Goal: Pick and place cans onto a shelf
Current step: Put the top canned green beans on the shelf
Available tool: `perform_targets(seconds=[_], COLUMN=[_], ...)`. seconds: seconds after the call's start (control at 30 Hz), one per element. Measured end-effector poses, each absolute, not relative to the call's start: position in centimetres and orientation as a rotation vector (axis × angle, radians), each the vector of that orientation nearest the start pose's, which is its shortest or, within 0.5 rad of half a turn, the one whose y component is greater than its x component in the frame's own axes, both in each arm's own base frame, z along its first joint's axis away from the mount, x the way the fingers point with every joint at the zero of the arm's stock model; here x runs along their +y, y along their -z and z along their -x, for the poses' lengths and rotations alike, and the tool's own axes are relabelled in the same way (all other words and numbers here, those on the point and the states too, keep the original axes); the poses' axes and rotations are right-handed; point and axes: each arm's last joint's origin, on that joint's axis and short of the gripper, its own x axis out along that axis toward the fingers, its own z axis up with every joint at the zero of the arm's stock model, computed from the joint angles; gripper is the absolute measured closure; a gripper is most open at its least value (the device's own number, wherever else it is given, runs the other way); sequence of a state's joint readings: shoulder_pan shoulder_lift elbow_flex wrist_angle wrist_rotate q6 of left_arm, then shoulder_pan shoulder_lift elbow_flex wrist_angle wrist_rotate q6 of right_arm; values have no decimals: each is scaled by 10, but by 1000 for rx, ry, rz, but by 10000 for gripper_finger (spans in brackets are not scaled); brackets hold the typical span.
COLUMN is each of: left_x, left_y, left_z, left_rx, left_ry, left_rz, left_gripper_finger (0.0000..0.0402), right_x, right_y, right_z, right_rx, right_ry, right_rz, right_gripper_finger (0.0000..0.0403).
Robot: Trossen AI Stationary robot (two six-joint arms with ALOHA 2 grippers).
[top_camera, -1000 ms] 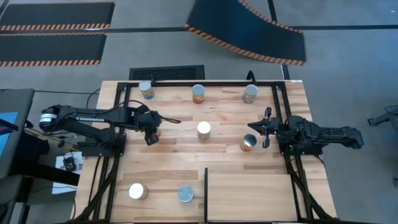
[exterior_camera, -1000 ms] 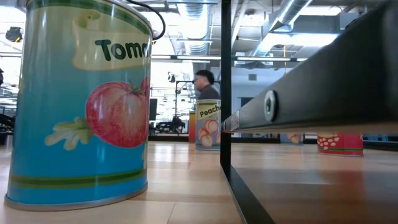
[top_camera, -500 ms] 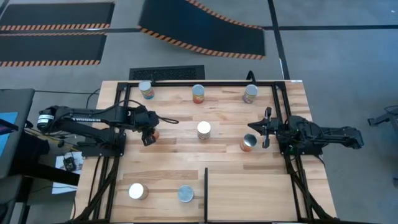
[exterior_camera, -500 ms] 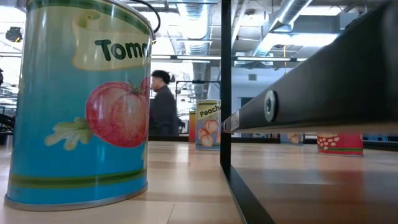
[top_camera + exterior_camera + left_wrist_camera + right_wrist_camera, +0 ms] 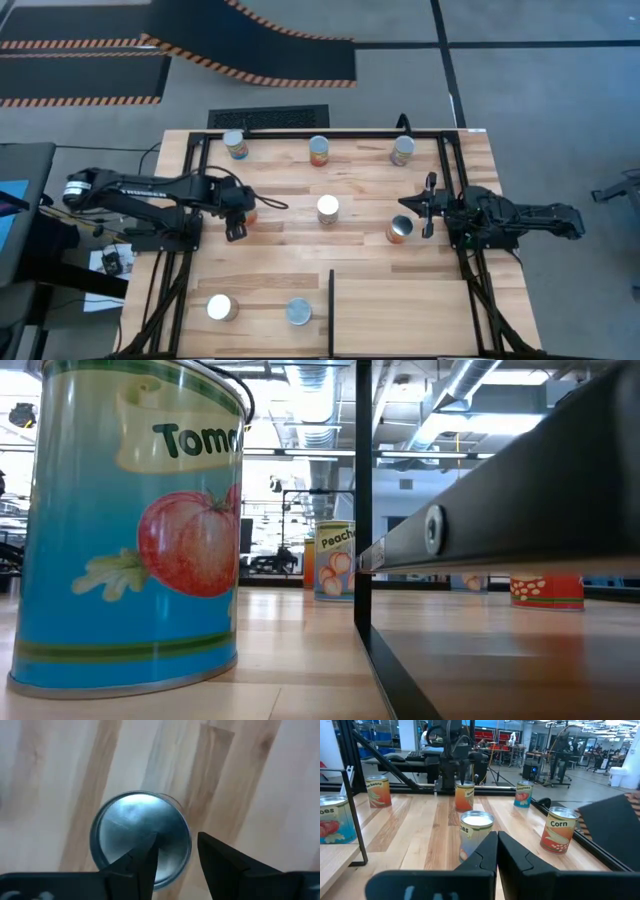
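— Start at the near edge of the table point(image 5: 270, 262): the shelf point(image 5: 258, 318) beside the divider bar point(image 5: 331, 300) carries no cans yet. So which one goes first?

— The orange-labelled can point(image 5: 249, 213), I'd say, toward the left edge at mid-depth. It stands upright, its long axis vertical, and the left gripper point(image 5: 237, 221) hangs right over it, pointing down.

— Squarely over it?

— Not quite. From the wrist, the silver top point(image 5: 141, 837) sits under one of the fingers point(image 5: 142, 865) instead of in the gap. The can lies a little toward the table's middle from the gripper, which must shift that way before coming down. Its jaws are partly open and hold nothing.

— And the right arm?

— The right gripper point(image 5: 428, 206) waits by the right edge, fingers pressed together and empty, a tan can point(image 5: 399, 230) just beside it. A white-topped can point(image 5: 327, 208) stands mid-table, and three cans point(image 5: 319, 150) line the far edge.

— What's changed in the last second?

— The left gripper drew back slightly toward the left edge and its jaws widened. The right arm hasn't budged, no can has moved, and a person who crossed the room behind has gone.
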State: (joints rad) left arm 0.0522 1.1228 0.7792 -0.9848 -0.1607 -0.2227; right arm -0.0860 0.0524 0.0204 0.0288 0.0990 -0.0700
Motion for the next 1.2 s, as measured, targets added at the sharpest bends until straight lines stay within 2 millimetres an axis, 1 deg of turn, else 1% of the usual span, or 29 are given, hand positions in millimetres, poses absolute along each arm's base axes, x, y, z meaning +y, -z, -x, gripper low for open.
perform_targets(seconds=[0.07, 0.13, 0.2, 0.3, 0.33, 0.47, 0.53, 0.63, 0.77, 0.87, 1.0, 1.2], left_x=[15, 15, 15, 15, 15, 14, 12, 7, -3, -13, -31, -61], left_y=[-220, -219, -218, -219, -219, -229, -241, -267, -307, -332, -352, -367], left_z=[-181, -182, -182, -183, -183, -188, -194, -203, -217, -230, -255, -309], left_rx=[1315, 1324, 1325, 1313, 1310, 1288, 1240, 1143, 1009, 926, 884, 826], left_ry=[-339, -330, -315, -293, -289, -242, -201, -151, -100, -46, 27, 139], left_rz=[101, 78, 57, 21, 16, 48, 81, 101, 78, 45, -39, -198], left_gripper_finger=[272, 289, 319, 377, 388, 398, 401, 401, 401, 401, 401, 401], right_x=[-11, -11, -11, -11, -11, -11, -11, -11, -11, -11, -11, -11], right_y=[-169, -169, -169, -169, -169, -169, -169, -169, -169, -169, -169, -169], right_z=[-99, -99, -99, -99, -99, -99, -99, -99, -99, -99, -99, -99], right_rx=[10, 10, 9, 10, 10, 10, 10, 10, 10, 10, 10, 11], right_ry=[185, 185, 185, 186, 186, 186, 186, 186, 186, 186, 187, 187], right_rz=[70, 70, 70, 70, 70, 70, 70, 70, 70, 70, 70, 70], right_gripper_finger=[369, 369, 369, 369, 369, 369, 369, 369, 369, 369, 369, 369])
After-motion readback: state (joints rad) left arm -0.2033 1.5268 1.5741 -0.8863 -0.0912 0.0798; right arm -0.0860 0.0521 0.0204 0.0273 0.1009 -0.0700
